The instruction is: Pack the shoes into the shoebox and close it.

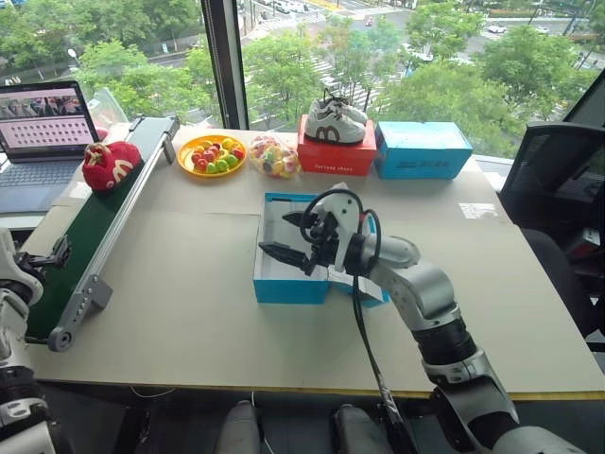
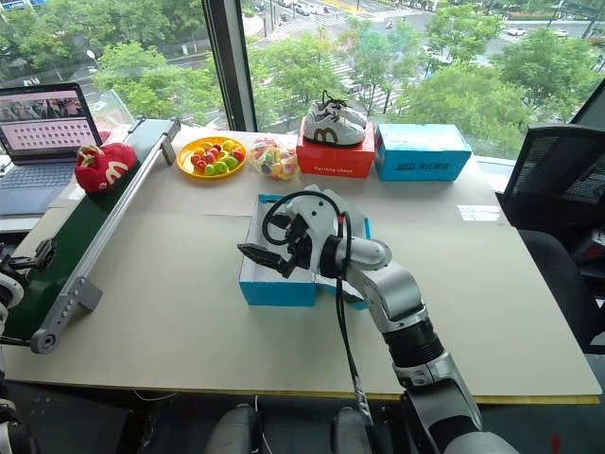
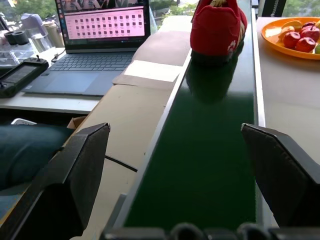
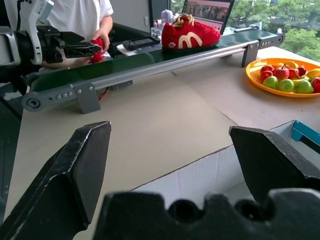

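We hold our right gripper (image 1: 291, 236) with its fingers spread wide and nothing between them, directly above the open shoebox (image 1: 284, 284), which lies just under it on the table (image 1: 170, 312). Our left gripper (image 2: 38, 255) is also released and empty, and it hangs over the near end of the green conveyor belt (image 3: 210, 150). A red shoe rests at the far end of this belt, well ahead of the left gripper and far to the left of the right one.
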You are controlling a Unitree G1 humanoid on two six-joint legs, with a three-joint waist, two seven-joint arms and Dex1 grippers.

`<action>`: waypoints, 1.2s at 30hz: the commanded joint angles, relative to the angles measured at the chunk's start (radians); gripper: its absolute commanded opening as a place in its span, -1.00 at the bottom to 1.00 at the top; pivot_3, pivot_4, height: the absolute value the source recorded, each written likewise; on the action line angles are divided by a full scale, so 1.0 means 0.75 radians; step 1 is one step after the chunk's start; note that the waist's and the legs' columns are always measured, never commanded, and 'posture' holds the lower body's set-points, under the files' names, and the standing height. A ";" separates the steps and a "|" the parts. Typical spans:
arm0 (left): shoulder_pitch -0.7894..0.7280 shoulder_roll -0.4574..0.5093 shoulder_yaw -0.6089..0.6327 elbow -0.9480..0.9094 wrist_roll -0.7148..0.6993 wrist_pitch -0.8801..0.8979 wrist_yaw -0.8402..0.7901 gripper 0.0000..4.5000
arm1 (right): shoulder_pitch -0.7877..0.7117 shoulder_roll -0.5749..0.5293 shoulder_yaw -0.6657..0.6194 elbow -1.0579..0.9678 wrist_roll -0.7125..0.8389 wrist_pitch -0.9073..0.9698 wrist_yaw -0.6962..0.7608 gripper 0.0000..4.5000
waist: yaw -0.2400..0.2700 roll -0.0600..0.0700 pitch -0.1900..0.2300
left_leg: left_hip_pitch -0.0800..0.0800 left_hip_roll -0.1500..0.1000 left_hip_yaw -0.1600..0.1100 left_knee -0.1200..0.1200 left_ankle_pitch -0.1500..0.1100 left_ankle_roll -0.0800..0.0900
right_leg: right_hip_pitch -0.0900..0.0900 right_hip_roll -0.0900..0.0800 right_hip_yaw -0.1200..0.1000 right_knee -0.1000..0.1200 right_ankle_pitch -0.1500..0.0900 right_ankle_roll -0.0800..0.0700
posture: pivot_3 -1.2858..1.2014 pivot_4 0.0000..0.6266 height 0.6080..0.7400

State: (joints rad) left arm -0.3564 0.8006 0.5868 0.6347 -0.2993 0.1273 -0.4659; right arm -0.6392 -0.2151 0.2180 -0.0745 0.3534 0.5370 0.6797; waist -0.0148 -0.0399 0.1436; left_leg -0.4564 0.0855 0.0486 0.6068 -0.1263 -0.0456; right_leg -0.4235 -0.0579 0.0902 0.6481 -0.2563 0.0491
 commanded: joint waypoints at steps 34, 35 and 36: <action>-0.235 0.085 -0.128 0.580 0.031 -0.278 -0.164 0.73 | -0.003 -0.083 -0.040 -0.102 -0.003 0.010 -0.031 1.00 | 0.001 -0.001 0.000 | 0.000 0.000 0.000 0.000 0.001 0.001 | 0.000 0.000 -0.001 0.000 0.000 0.000 | 0.03 -0.52 1.00; -0.235 0.078 -0.132 0.573 0.029 -0.280 -0.169 0.58 | -0.004 -0.084 -0.040 -0.101 -0.004 0.009 -0.031 1.00 | 0.002 -0.001 0.000 | 0.000 0.000 0.000 0.000 0.001 0.001 | 0.000 0.000 -0.001 0.000 0.000 0.000 | 0.03 -0.52 1.00; -0.235 0.071 -0.136 0.568 0.027 -0.280 -0.170 0.41 | -0.006 -0.085 -0.040 -0.100 -0.004 0.010 -0.031 1.00 | 0.003 -0.001 0.000 | 0.000 0.000 0.000 0.000 0.001 0.000 | 0.000 0.000 -0.001 0.000 0.000 0.000 | 0.03 -0.52 1.00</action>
State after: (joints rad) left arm -0.5113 0.8488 0.4881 1.0765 -0.2764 -0.0607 -0.5839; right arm -0.6184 -0.2726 0.2164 -0.1101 0.3536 0.5465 0.6626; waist -0.0127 -0.0403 0.1436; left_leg -0.4566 0.0858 0.0486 0.6070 -0.1258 -0.0454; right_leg -0.4234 -0.0580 0.0891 0.6484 -0.2564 0.0489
